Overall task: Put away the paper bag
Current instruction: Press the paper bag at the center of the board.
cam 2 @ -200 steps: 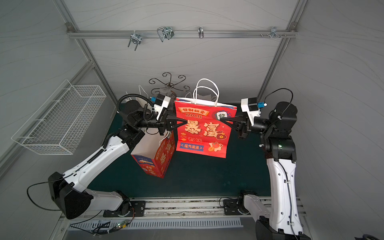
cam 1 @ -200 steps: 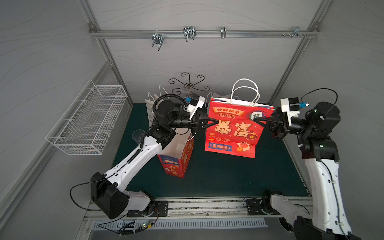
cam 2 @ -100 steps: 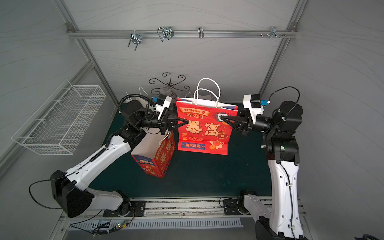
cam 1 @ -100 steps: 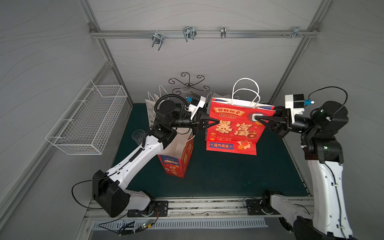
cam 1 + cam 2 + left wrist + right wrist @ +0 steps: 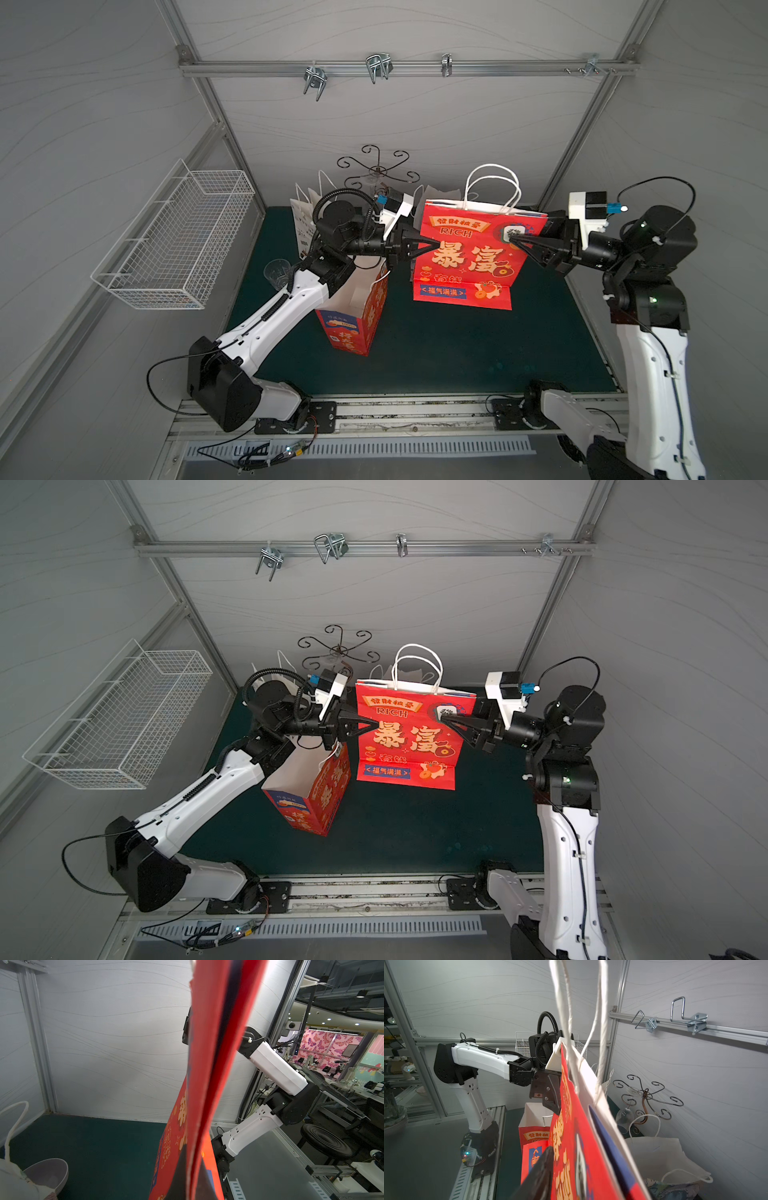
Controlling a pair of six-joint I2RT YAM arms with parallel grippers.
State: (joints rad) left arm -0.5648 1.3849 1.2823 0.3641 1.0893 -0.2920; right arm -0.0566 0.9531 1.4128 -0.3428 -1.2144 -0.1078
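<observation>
Paper bag [image 5: 469, 257], red, printed "RICH", clamped by left gripper [image 5: 436, 243]; right gripper [image 5: 510, 240] at opposite edge, hold unclear; smaller red bag [image 5: 365, 320] beside.

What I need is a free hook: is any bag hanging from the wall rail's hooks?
No, in a top view the hooks on the rail all hang bare.

Both top views: high overhead, far back, looking down on nearly the same scene. From behind left gripper [image 5: 436, 243], tight against paper bag [image 5: 207, 1084], facing right arm [image 5: 276, 1068]. From behind right gripper [image 5: 515, 243], equally tight, facing left arm [image 5: 481, 1059]; bag shared.
</observation>
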